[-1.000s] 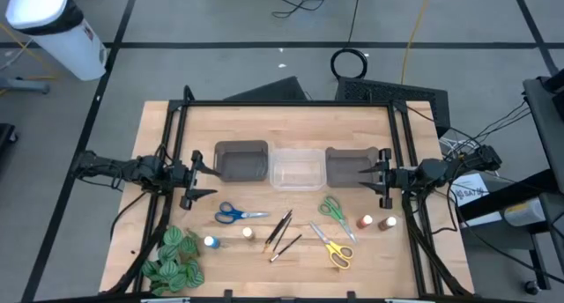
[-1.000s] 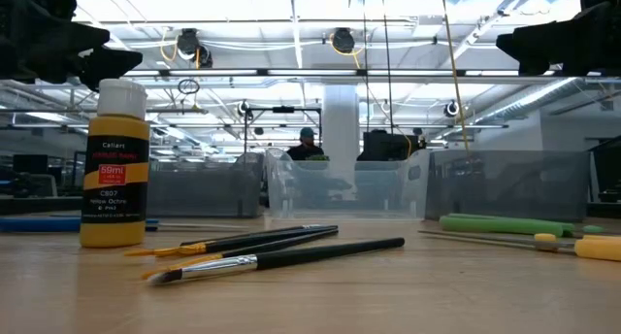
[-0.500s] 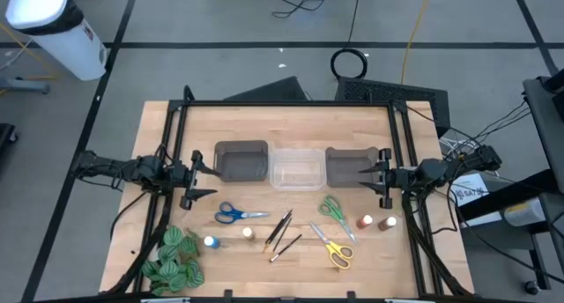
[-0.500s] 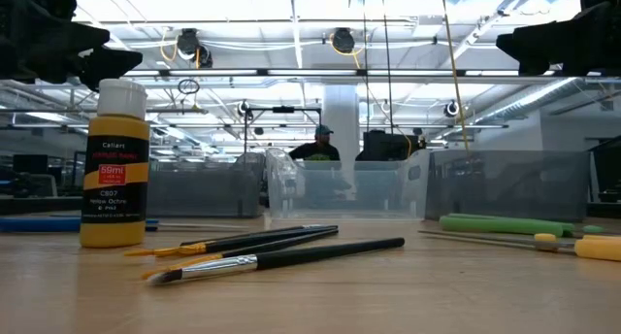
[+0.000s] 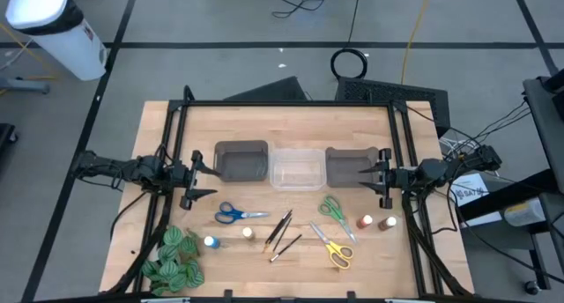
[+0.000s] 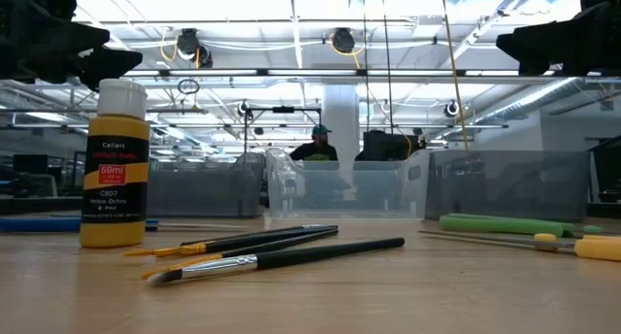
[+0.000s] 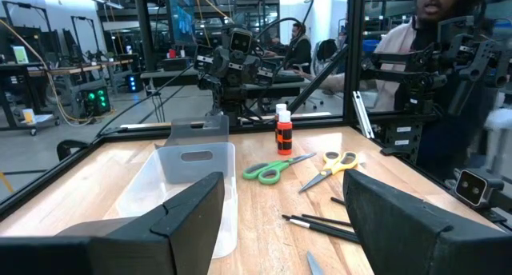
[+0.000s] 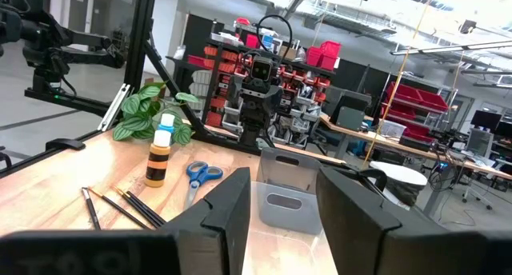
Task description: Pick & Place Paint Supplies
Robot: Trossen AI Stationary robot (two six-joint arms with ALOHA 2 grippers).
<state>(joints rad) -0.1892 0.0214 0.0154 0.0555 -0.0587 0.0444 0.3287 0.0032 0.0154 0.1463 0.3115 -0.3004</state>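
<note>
The table holds three scissors [image 5: 234, 213], three paintbrushes [image 5: 281, 227], four small paint bottles [image 5: 367, 222], three rectangular bins [image 5: 241, 161] and one leafy green bunch [image 5: 172, 257].

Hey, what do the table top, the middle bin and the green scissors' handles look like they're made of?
Table top: pale wood, apparently butcher-block, judging by the parallel plank lines and matte grain. Middle bin: clear plastic, since the wood shows through its walls. Green scissors: handles look like smooth moulded plastic; blades seem metal, though they are too small to be sure.
</note>
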